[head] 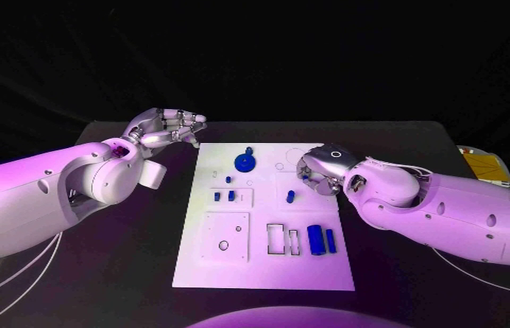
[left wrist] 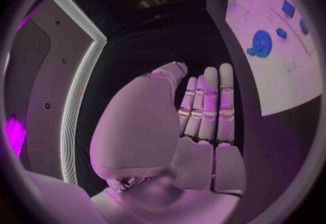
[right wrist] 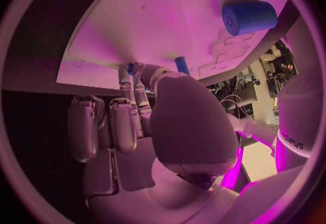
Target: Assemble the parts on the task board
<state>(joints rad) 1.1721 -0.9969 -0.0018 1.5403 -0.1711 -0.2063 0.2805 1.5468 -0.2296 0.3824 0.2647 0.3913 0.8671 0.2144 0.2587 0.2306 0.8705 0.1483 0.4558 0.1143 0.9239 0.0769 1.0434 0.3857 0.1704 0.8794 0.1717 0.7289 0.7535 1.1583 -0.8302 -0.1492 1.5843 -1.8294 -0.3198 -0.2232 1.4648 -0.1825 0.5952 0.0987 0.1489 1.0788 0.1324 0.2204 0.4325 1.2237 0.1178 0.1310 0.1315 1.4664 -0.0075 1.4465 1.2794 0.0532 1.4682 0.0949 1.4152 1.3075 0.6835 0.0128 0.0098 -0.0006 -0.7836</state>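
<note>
Two hands are at the white board (head: 319, 273), which lies in the middle of the black table (head: 127, 269).

Right hand (head: 319, 172): over the board's right edge, toward the far half. In the right wrist view a small blue piece (right wrist: 130, 68) sits at its fingertips and a blue peg (right wrist: 182, 65) shows just beside the hand; I cannot tell whether the fingers grip the piece or only touch it.

Left hand (head: 165, 129): off the board, near its far left corner, above bare table. Fingers straight and side by side in the left wrist view, nothing in them; released.

Progress, judged from how things lie: early to middle.
- Blue gear (head: 245, 163) near the far edge, left of centre; it looks seated, not certain.
- Small blue pieces (head: 224, 194) in the left half, near the middle; seated or loose, too small to tell.
- Large blue cylinder (head: 315, 239) and thinner blue rod (head: 331, 241) lie on their sides at the right edge, near half; they look unplaced.
- Rectangular slots (head: 278, 239) just left of the cylinder, apparently open. A square plate with a hole (head: 226, 236) in the near left part also looks unfilled.

Room: table well open off the board's left and near edges. The right forearm covers the table along the board's right edge, near the cylinder and rod, so that side is tight. Middle of the board between the hands is open.
</note>
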